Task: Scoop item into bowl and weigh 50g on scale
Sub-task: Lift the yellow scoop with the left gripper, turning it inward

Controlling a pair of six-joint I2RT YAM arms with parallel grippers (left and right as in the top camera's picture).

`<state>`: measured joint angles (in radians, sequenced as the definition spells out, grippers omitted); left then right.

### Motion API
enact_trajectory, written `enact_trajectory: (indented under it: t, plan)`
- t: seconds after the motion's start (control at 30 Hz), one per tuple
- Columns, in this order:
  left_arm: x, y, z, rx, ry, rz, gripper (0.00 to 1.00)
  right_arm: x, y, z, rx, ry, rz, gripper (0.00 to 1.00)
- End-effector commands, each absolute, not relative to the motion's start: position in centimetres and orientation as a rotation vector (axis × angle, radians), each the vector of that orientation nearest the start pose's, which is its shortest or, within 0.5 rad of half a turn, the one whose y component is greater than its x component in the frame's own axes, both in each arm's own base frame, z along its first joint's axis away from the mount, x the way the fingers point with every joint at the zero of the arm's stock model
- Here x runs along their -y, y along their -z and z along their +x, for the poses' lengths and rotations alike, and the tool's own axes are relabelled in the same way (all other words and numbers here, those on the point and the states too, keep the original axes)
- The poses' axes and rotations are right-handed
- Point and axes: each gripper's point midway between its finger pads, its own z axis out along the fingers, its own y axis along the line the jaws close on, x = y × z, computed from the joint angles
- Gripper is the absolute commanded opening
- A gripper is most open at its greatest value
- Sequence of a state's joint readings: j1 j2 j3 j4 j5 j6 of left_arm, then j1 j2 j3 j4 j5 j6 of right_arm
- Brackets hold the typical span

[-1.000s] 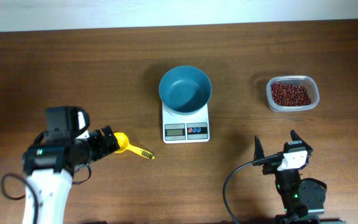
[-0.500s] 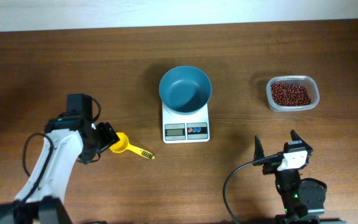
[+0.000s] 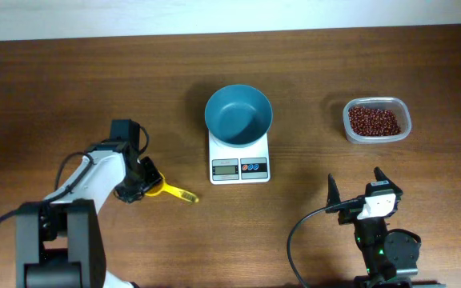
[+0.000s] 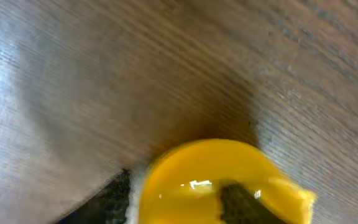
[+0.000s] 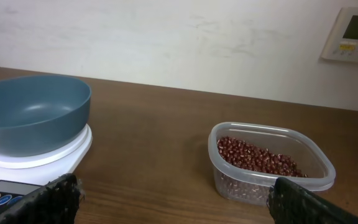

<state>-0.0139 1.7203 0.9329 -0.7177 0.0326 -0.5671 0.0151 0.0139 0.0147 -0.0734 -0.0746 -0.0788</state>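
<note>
Beans [image 3: 374,121]: loose mass without an axis, heaped in clear tub [image 3: 403,128] at far right of counter [image 3: 70,88], well apart from empty bowl [image 3: 238,114] upright on scale [image 3: 239,166] at centre. Yellow scoop [image 3: 170,192]: flat on counter left of scale, long axis slanted, cup at left claw [image 3: 145,182], handle toward near right; cannot tell whether clamped on the cup or loose about it. Step judged: picking up scoop; next calls for firm hold, then carry across to tub; right claw [image 3: 355,182] parked, spread wide, empty.

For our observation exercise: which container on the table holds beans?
The clear plastic tub, its red-brown beans showing; the teal bowl on the white scale is empty.
</note>
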Motion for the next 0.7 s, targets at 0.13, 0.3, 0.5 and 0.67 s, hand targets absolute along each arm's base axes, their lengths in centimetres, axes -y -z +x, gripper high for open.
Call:
enact_trajectory:
  t: [0.13,0.3,0.5,0.67]
  plan:
    - [0.6,0.5,29.0,-2.965,0.043,-0.854,0.00,-1.8,-15.6,24.6,-1.641,-0.018,-0.134,0.99]
    - [0.6,-2.4,29.5,-2.936,0.057,-0.845,0.00,-1.8,-15.6,24.6,-1.641,-0.018,-0.134,0.99]
    - [0.6,-10.2,27.7,-2.867,0.089,-0.824,0.00,-1.8,-15.6,24.6,-1.641,-0.018,-0.134,0.99]
    - [2.0,-16.9,24.9,-2.713,0.265,-0.693,0.00,-1.8,-15.6,24.6,-1.641,-0.018,-0.134,0.99]
